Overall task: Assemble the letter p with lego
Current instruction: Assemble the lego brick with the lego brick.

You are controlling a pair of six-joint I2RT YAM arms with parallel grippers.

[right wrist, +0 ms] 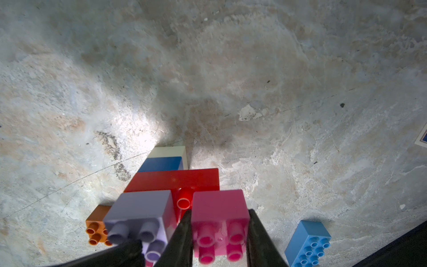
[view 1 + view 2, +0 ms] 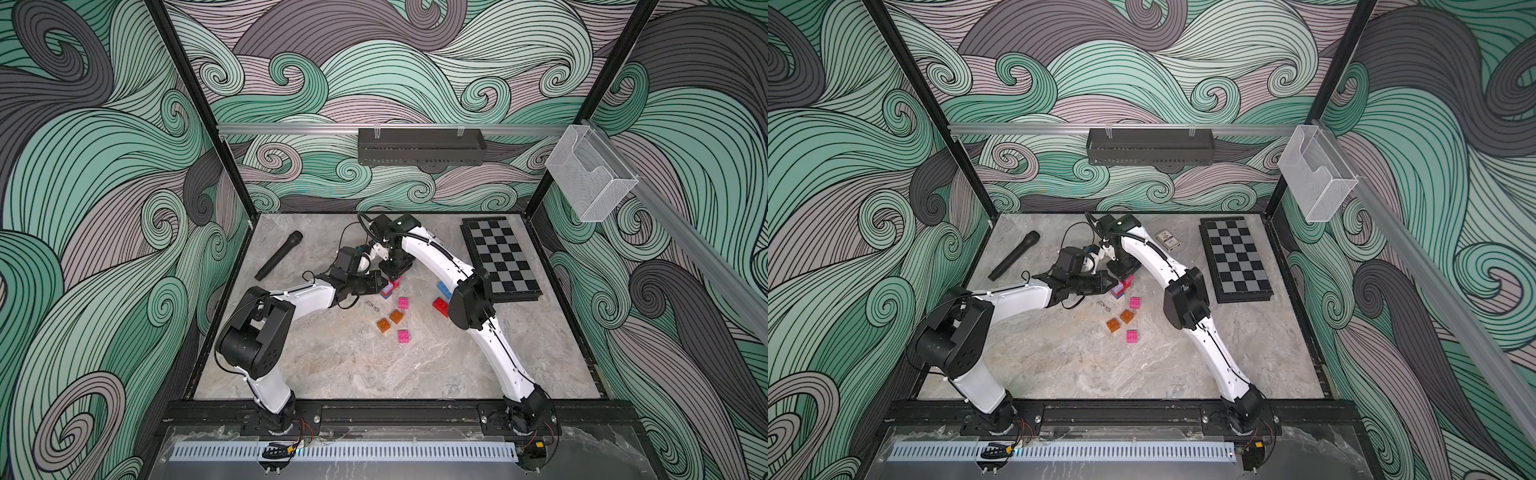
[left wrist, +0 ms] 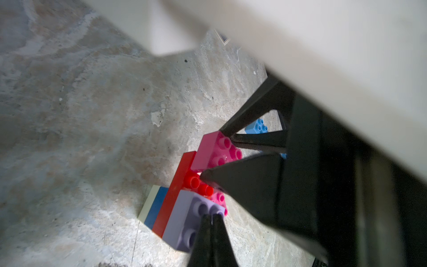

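Note:
A lego stack (image 2: 387, 289) stands mid-table: white (image 1: 171, 151), blue (image 1: 161, 164) and a long red brick (image 1: 175, 180), topped by a lilac brick (image 3: 182, 222) and a pink brick (image 1: 219, 203) side by side. My right gripper (image 1: 220, 212) comes from above and is shut on the pink brick, one finger on each side. My left gripper (image 3: 211, 217) is shut, holding nothing, its tips resting on the lilac brick's studs. In both top views the two grippers (image 2: 395, 276) (image 2: 1100, 284) meet over the stack (image 2: 1121, 287).
Loose bricks lie in front of the stack: two pink (image 2: 403, 302) (image 2: 403, 336), two orange (image 2: 396, 316) (image 2: 382, 325), a red (image 2: 440, 306) and a light-blue (image 1: 308, 242). A chessboard (image 2: 500, 257) lies back right, a card deck (image 2: 1168, 240) beside it, a microphone (image 2: 279, 254) back left.

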